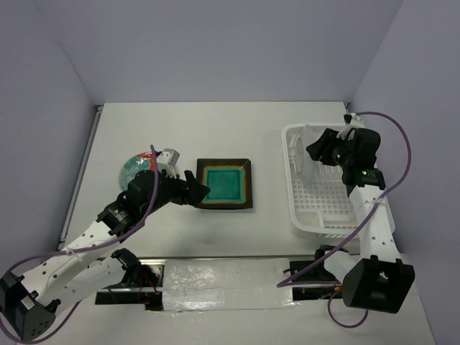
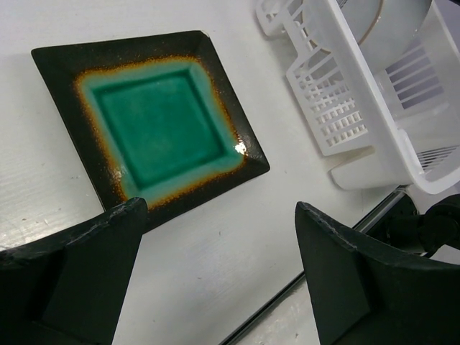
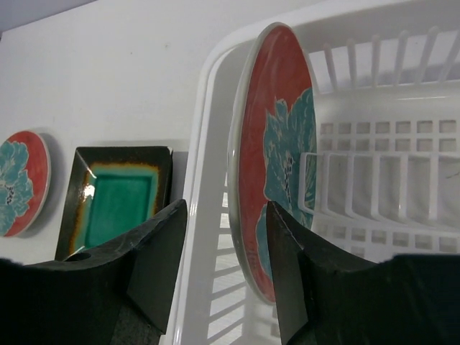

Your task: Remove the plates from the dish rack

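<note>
The teal square plate (image 1: 225,184) lies flat on the table, and shows in the left wrist view (image 2: 158,122) and the right wrist view (image 3: 118,201). A round floral plate (image 1: 135,169) lies flat at the left, partly under my left arm. A second round floral plate (image 3: 277,144) stands upright at the left end of the white dish rack (image 1: 325,215). My left gripper (image 1: 198,189) is open and empty at the teal plate's near-left edge. My right gripper (image 3: 226,237) is open, and its jaws straddle the upright plate's rim. The amber plate is out of view.
The rack's lattice wall (image 3: 208,144) runs between my right gripper's fingers, beside the plate. A shiny taped strip (image 1: 230,284) runs along the table's near edge. Grey walls close in the back and both sides.
</note>
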Controlling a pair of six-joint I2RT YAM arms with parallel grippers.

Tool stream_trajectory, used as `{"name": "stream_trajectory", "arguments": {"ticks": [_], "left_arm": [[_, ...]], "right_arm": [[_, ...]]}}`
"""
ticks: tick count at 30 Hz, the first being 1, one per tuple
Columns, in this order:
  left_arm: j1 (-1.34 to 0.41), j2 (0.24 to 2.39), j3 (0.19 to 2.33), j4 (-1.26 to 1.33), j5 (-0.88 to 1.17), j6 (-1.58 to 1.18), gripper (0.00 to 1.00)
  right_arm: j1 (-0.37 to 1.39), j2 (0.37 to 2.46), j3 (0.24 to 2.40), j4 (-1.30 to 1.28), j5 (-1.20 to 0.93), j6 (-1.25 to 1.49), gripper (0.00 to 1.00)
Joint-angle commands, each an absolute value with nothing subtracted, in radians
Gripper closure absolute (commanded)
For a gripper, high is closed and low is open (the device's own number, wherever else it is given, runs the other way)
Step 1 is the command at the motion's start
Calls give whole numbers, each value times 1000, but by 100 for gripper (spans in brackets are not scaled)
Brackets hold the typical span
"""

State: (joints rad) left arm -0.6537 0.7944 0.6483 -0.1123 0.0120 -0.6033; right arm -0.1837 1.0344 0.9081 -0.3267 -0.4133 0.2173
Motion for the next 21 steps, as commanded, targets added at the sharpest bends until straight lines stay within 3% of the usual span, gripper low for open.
{"name": "stream_trajectory", "arguments": {"ticks": [1, 21], "left_arm": [[-663, 807, 638, -43, 5, -584, 4], [-664, 795, 629, -41, 5, -580, 4]], "right_arm": [[-190, 1061, 894, -242, -475, 193, 45], [-190, 1118, 888, -201, -483, 196, 58]]}}
